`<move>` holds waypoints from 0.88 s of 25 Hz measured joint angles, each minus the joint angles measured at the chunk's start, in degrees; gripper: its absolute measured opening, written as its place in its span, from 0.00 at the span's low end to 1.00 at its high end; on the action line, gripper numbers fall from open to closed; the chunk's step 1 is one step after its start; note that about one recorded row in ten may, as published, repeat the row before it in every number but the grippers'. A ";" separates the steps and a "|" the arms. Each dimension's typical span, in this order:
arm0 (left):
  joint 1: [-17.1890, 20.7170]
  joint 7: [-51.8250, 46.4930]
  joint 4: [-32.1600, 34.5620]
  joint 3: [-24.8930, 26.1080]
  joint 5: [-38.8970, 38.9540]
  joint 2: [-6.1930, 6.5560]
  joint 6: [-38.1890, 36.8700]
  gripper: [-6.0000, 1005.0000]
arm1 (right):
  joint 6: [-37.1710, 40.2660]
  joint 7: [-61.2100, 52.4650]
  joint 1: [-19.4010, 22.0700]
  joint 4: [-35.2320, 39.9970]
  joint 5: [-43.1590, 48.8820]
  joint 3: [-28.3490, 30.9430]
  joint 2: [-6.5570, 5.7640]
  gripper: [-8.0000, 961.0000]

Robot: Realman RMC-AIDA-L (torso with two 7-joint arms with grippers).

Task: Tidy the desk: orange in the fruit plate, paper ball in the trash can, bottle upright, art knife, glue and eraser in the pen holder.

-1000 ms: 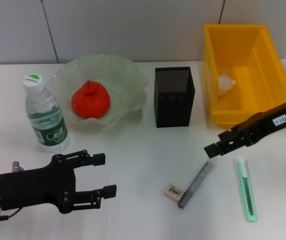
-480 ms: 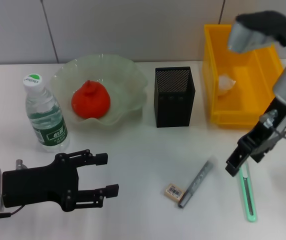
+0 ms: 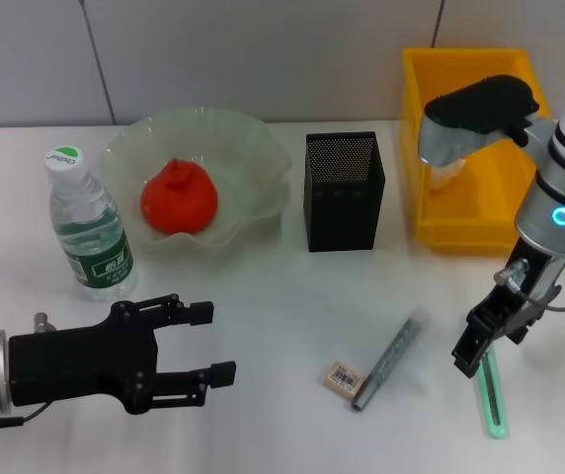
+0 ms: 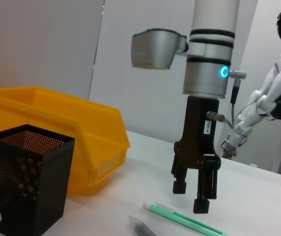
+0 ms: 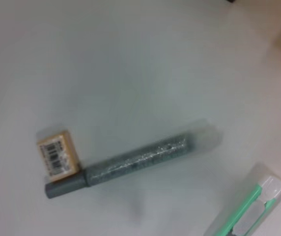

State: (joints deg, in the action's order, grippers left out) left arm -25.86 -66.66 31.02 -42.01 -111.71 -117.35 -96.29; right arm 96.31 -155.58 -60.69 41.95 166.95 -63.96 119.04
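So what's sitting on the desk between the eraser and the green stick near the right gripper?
The grey bar lies between the eraser and the green stick, one end touching the eraser; the head view shows it, and the right wrist view confirms.

back row, left to right: bottle upright; fruit plate with orange in it; pen holder; trash can. front, right of centre: eraser touching glue; art knife farther right, lying apart.

Head view overlooks desk; wrist views closer.
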 joint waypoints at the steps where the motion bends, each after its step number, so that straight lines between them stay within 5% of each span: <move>1: -0.05 -0.02 0.00 0.00 0.00 -0.02 0.19 0.81 | -0.86 -0.02 0.02 -0.65 0.02 -0.08 0.01 0.85; 22: -0.41 -0.22 -0.53 0.00 -0.09 -0.49 1.05 0.81 | -6.97 0.44 0.33 -4.49 -0.96 -5.75 0.60 0.76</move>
State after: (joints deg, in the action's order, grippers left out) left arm -26.28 -66.87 30.50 -42.01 -111.81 -117.84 -95.24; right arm 89.35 -155.14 -60.37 37.45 165.99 -69.71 119.64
